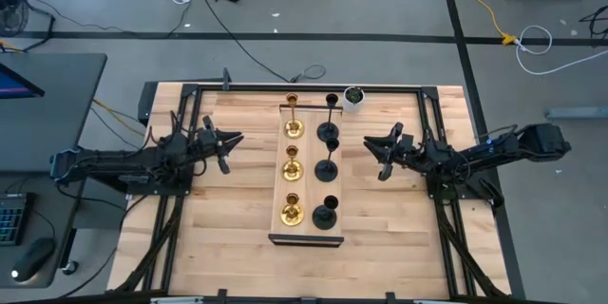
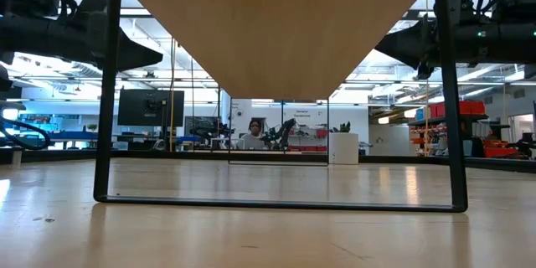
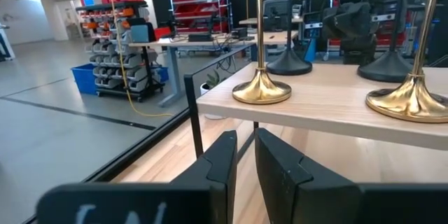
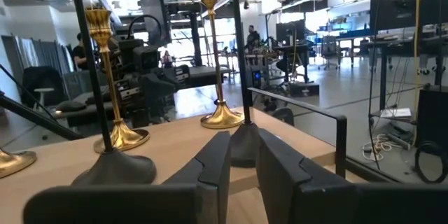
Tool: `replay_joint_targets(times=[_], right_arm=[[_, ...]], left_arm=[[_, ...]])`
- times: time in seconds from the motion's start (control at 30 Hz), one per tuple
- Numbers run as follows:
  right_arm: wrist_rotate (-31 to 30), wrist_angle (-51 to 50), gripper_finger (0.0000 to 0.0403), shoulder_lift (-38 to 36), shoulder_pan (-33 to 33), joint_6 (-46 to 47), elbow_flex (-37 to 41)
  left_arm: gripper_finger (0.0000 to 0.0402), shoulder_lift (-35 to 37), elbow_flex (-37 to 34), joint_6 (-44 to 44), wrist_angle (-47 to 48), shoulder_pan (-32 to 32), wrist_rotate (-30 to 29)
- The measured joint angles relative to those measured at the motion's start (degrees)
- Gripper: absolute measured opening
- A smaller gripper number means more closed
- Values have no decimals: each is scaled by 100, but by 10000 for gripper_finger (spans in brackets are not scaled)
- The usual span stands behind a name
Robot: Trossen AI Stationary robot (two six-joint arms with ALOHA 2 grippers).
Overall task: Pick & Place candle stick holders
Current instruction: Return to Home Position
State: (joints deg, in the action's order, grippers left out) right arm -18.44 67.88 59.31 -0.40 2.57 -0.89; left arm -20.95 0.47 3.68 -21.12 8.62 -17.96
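Brass candle stick holders point(image 1: 293, 165), three, and matte black candle stick holders point(image 1: 327, 169), three, stand upright, stems vertical, on raised light-wood shelf point(image 1: 309, 152). Left gripper point(image 1: 236, 139) and right gripper point(image 1: 369, 142) flank the shelf, fingers nearly closed, empty.

Gold candle stick holders point(image 1: 294, 129) point(image 1: 292, 169) point(image 1: 291, 214): I count three.
Black candle stick holders point(image 1: 328, 133) point(image 1: 327, 168) point(image 1: 325, 216): three again, so six holders in all.
Shelf point(image 1: 310, 190): one.
White pot point(image 1: 353, 97): one, as far as I can see.
Table point(image 1: 237, 204): one.
Claws: two on my rig, the left claw point(image 1: 231, 140) and the right claw point(image 1: 372, 142).
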Motion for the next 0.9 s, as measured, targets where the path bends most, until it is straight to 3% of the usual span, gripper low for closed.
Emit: replay_joint_targets(times=[0.3, 0.6, 0.77, 0.9], right_arm=[[-10, -358, 68, -292, 18, -4, -2], [-209, -2185, 70, -2829, 24, -7, -10], [-209, -2429, 70, -4085, 45, -7, -7], [-210, -2477, 70, -5054, 48, -7, -7]], left_arm=[[55, 40, 0, 0, 40, 0, 9], [55, 1216, -2, 0, 169, -22, 11], [55, 2100, -4, -1, 133, -22, 5], [55, 2076, -4, -3, -418, -22, -32]])
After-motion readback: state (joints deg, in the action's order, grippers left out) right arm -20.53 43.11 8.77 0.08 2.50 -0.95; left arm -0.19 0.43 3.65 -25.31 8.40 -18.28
